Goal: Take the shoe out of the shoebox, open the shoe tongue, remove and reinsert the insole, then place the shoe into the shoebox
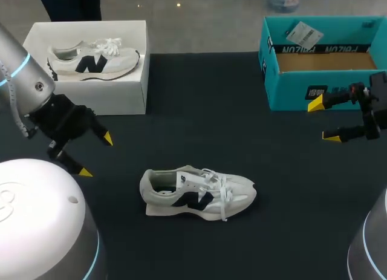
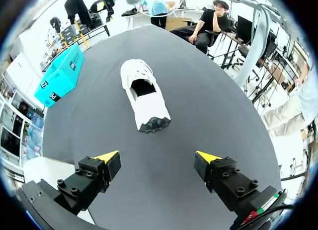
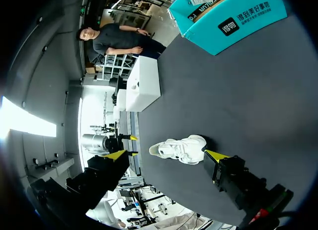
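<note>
Shoe [image 1: 198, 194]: stands upright on its sole on the black table [image 1: 199, 123], near the middle and toward the front edge, outside both boxes. Upper is white and pale grey, with a dark letter mark on the side facing the head camera. White laces are threaded, and their loose ends hang over the side. Heel points toward the left arm's side, toe toward the right arm's. In the left wrist view the heel end faces that gripper, showing dark tread at the back of the sole and the foot opening above it.

White shoebox [image 1: 130, 86]: at the far left corner of the table, open, with a second shoe [image 1: 94, 59] of the same pattern lying inside.

Teal box [image 1: 290, 89]: at the far right corner, open, brown interior visible.

Left gripper [image 1: 97, 155]: above the table between the white shoebox and the shoe, well apart from the shoe; jaws apart, nothing between them.

Right gripper [image 1: 323, 121]: just in front of the teal box; jaws apart, nothing held.
</note>
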`<state>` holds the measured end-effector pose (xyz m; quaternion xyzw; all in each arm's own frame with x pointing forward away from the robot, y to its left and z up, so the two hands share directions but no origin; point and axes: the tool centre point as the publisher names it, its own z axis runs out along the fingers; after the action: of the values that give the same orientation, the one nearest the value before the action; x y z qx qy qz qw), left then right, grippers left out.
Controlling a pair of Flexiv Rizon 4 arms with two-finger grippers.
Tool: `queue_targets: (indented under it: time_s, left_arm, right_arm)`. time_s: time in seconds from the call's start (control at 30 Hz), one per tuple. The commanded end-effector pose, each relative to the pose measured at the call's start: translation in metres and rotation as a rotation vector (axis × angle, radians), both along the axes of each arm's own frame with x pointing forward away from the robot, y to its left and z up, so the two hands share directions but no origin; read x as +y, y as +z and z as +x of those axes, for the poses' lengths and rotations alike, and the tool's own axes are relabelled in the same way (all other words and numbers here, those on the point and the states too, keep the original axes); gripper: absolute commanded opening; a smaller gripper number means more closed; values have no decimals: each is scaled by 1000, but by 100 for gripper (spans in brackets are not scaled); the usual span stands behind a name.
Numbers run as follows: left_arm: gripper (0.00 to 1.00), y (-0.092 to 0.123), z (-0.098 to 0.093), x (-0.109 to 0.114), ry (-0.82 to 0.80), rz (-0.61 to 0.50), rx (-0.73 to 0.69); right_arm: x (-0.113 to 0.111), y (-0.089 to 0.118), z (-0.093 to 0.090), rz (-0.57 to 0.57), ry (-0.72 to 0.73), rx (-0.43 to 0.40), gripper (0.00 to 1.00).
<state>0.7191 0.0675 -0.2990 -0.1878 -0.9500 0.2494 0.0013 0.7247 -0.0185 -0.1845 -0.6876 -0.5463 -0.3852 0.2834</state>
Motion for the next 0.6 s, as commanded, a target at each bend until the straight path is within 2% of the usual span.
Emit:
queue_targets:
  time_s: [0.03, 0.23, 0.37, 0.43, 0.6]
  left_arm:
    - [100, -25, -1, 11, 51, -98, 44]
    - [100, -44, 5, 9, 167, -201, 147]
    - [100, -46, 4, 5, 148, -268, 262]
    - [100, -43, -1, 4, 88, -206, 255]
    - [100, -43, -1, 4, 88, -206, 255]
  right_arm:
    - [1, 0, -1, -3, -3, 0, 100]
    - [1, 0, -1, -3, -3, 0, 100]
    - [1, 0, -1, -3, -3, 0, 100]
    - [1, 0, -1, -3, -3, 0, 100]
    - [1, 0, -1, -3, -3, 0, 100]
